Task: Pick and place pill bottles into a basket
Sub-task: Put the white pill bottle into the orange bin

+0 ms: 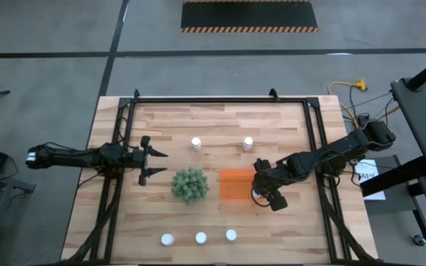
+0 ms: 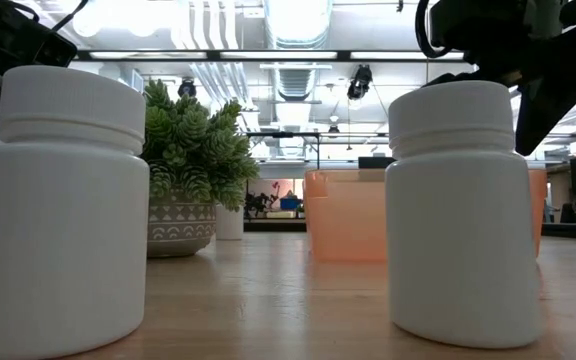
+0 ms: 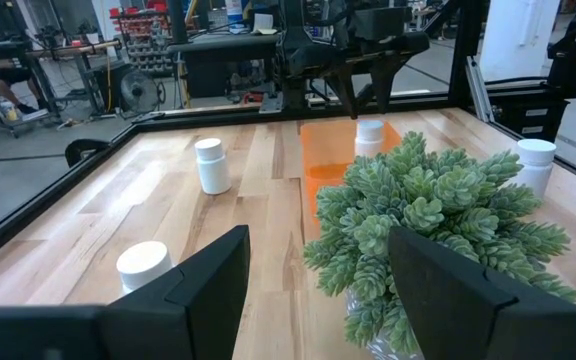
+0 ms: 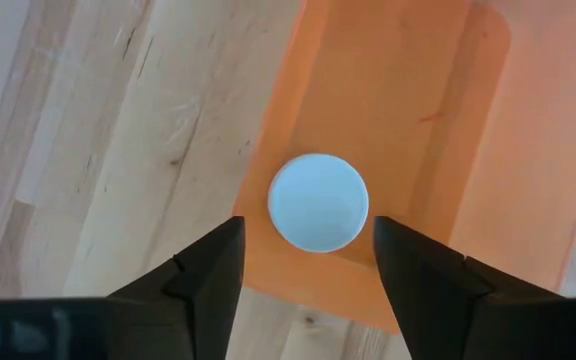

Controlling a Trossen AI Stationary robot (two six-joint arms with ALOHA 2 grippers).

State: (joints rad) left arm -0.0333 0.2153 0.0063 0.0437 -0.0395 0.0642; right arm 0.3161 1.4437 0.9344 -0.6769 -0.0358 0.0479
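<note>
Right gripper (image 4: 308,262) fingers are partly open, holding nothing, right above a pill bottle (image 4: 318,202) standing in the orange basket (image 4: 408,110). Both wrist cams show that gap. Left gripper (image 1: 151,160) is open too, center-left by the plant (image 1: 189,184).

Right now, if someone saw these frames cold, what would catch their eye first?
The bright orange basket at the table's middle stands out, with the right gripper open directly above a white pill bottle standing inside it. Beside the basket sits a spiky green plant, and the left gripper waits open just beyond the plant. Five more bottles are on the wood: two on the far side, three in a near row.
</note>
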